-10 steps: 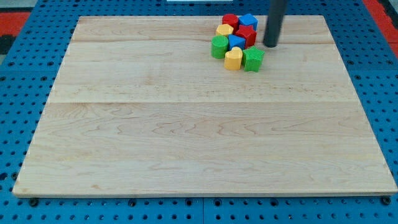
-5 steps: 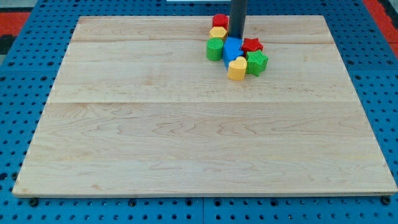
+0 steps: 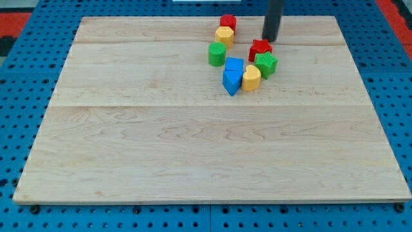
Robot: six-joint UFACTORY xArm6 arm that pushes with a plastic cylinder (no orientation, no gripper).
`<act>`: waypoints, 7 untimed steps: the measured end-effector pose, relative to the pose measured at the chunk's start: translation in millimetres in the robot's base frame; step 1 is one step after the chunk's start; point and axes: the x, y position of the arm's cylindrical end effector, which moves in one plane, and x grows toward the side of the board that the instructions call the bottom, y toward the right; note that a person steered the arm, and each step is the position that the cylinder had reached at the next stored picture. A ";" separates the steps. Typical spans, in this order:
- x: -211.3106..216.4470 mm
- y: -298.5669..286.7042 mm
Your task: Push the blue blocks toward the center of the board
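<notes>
Two blue blocks sit touching each other in the board's upper middle: a blue block point(image 3: 234, 65) and just below it a blue triangular block point(image 3: 231, 82). My tip point(image 3: 270, 39) stands apart from them, up and to the right, just above the red star block point(image 3: 260, 48). The tip touches no blue block.
A yellow block point(image 3: 251, 78) touches the blue blocks on their right. A green star block point(image 3: 265, 64) lies right of it. A green round block point(image 3: 217, 54), a yellow block point(image 3: 224, 35) and a red block point(image 3: 228, 22) stand up and left. The wooden board point(image 3: 193, 142) lies on a blue pegboard.
My tip pushed down through the cluster, driving the blue blocks down toward the board's middle and spreading the others, then drew back up and to the right.
</notes>
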 end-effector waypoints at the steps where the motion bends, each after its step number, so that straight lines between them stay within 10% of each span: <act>1: 40.2 -58.0; 4: 45.7 -40.7; 7: 58.6 -170.9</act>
